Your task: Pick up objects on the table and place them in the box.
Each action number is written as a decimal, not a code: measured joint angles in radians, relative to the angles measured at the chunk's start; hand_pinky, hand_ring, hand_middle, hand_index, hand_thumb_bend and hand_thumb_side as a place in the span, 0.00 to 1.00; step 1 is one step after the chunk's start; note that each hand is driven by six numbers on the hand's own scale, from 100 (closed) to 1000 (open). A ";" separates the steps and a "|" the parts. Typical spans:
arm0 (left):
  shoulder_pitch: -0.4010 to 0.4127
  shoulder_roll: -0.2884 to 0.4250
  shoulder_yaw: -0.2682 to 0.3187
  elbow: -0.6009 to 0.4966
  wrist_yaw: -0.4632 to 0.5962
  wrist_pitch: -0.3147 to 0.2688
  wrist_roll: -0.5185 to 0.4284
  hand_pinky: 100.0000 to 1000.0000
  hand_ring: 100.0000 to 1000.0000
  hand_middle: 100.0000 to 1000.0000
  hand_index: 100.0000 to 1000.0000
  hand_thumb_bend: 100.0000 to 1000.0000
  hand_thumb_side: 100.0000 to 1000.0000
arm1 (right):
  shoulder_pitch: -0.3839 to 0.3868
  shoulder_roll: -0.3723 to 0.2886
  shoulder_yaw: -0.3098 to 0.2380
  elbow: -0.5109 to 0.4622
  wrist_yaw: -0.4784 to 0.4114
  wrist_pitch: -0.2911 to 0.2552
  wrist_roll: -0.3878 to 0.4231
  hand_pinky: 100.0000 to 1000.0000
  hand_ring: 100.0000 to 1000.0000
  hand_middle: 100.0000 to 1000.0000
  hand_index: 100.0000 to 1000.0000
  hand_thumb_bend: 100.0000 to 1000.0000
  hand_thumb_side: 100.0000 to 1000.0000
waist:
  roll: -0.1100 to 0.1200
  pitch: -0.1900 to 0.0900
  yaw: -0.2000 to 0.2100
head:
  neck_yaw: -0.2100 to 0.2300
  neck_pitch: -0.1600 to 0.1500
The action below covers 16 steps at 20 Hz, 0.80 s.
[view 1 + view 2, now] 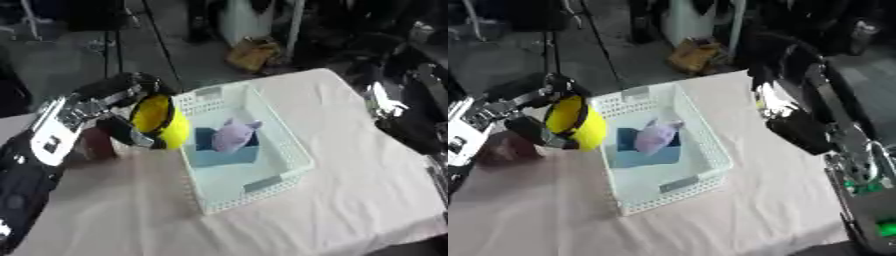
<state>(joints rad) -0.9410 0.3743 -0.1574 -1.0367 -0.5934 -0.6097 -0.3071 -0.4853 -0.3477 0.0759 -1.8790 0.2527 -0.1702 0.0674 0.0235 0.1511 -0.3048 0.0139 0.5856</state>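
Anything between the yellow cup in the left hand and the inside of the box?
Only the box's near left wall. The left hand holds the yellow cup just outside it. Inside, a purple toy on a blue block fills the middle.

A yellow cup (161, 121), a white lattice box (289, 150), a lilac toy (233, 136), a pale pink tablecloth (367, 185).

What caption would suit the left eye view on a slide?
The robot's left hand holds a yellow cup beside a white basket containing a purple toy.

Left hand (122, 107), frame left, fingers curled round yellow cup (161, 121) beside white basket (293, 150); purple toy (232, 136) inside.
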 measured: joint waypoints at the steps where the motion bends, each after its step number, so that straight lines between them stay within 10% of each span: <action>1: -0.001 -0.007 0.000 0.001 0.005 -0.005 0.026 0.00 0.47 0.47 0.69 0.51 0.09 | -0.003 0.001 0.003 -0.001 -0.001 0.000 0.003 0.53 0.62 0.76 0.88 0.00 0.47 | 0.000 0.001 -0.003 | 0.000 0.000; 10: -0.001 -0.073 -0.026 0.018 -0.081 -0.083 0.110 0.03 0.49 0.50 0.69 0.60 0.14 | -0.030 0.020 0.025 -0.012 -0.013 -0.007 0.026 0.53 0.62 0.76 0.88 0.00 0.46 | -0.001 0.005 -0.029 | 0.009 -0.001; 16: 0.007 -0.093 -0.056 0.004 -0.218 -0.177 0.126 0.29 0.56 0.55 0.71 0.70 0.23 | -0.034 0.026 0.030 -0.016 -0.018 -0.008 0.035 0.53 0.62 0.76 0.88 0.00 0.46 | 0.001 0.007 -0.031 | 0.008 -0.001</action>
<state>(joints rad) -0.9341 0.2810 -0.2135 -1.0332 -0.8118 -0.7866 -0.1810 -0.5192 -0.3214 0.1063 -1.8951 0.2352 -0.1785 0.1023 0.0241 0.1578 -0.3361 0.0222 0.5845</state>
